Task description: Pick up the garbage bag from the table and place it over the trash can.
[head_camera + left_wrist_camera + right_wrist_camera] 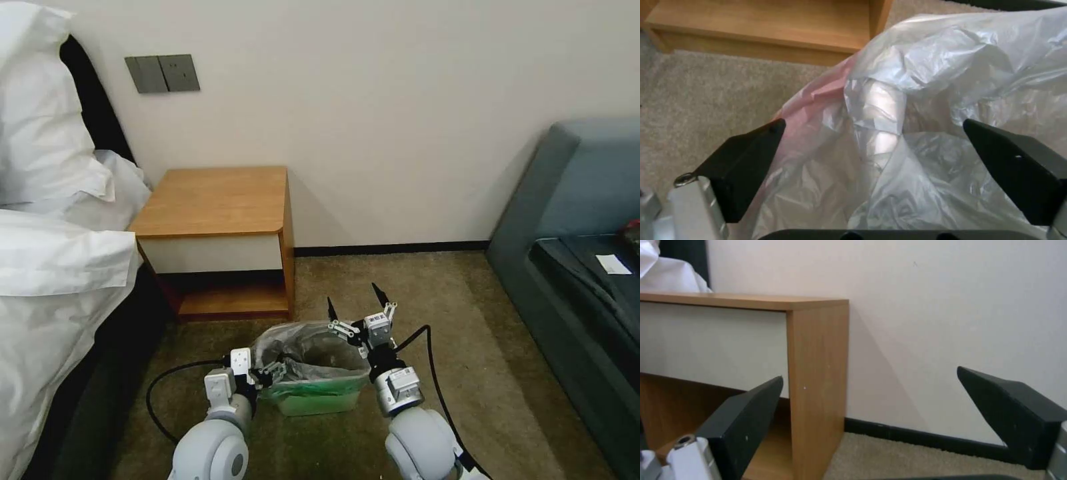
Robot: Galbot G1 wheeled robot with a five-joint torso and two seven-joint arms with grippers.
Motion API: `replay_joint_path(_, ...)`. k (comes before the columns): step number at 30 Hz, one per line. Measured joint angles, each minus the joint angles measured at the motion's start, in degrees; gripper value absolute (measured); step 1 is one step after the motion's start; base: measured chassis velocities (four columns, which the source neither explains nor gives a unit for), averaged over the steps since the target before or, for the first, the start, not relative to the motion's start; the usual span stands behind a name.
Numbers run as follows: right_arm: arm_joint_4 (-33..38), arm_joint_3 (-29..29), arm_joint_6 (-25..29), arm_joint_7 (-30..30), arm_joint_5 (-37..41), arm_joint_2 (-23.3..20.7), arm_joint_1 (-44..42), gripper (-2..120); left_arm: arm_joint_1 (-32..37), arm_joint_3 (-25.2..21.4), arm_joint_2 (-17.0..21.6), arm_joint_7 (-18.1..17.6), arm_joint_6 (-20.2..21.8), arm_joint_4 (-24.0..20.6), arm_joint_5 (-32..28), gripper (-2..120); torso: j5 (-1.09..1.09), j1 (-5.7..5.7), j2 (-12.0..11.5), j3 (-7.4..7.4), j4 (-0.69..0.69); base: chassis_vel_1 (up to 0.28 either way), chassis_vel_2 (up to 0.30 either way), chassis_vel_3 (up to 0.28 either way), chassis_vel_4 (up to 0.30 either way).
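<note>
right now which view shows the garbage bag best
The left wrist view: the garbage bag shows close up, crinkled grey with a pinkish edge, between the open left gripper fingers. The head view shows it smaller, draped in the trash can. The right wrist view looks at the table and wall instead.

White bedding (53, 220) fills the 9 o'clock side, with a grey wall switch plate (162, 73) at 11 o'clock above it. A blue-grey sofa (580, 280) sits at 3 o'clock, a white paper slip (613, 265) lying on its seat. Olive carpet (480, 373) covers the floor toward 6 o'clock.
</note>
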Motion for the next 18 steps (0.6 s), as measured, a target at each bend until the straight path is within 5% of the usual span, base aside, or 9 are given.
replay_joint_path(3,-0.28,0.33,0.38,0.02,0.03,0.45,0.12,100,0.13,0.01,-0.16,0.44,-1.19,-0.36,0.62,100,0.0,0.0,0.0,0.0,0.0,0.0,0.0,0.0,0.0)
replay_joint_path(6,-0.64,0.72,0.81,0.75,-0.07,1.05,0.05,100,0.39,-0.03,-0.23,1.42,-5.66,-0.31,2.09,100,0.0,0.0,0.0,0.0,0.0,0.0,0.0,0.0,0.0)
replay_joint_path(9,-0.8,0.93,1.29,2.43,0.01,1.75,-0.67,100,0.32,-0.25,-0.24,2.89,-15.3,1.68,7.14,100,0.0,0.0,0.0,0.0,0.0,0.0,0.0,0.0,0.0)
replay_joint_path(18,-3.21,4.13,3.97,4.42,-4.7,3.11,-2.28,100,-1.86,-0.73,1.41,3.36,-25.03,3.32,9.88,100,0.01,0.0,0.0,0.0,-0.01,0.0,0.0,0.0,0.0)
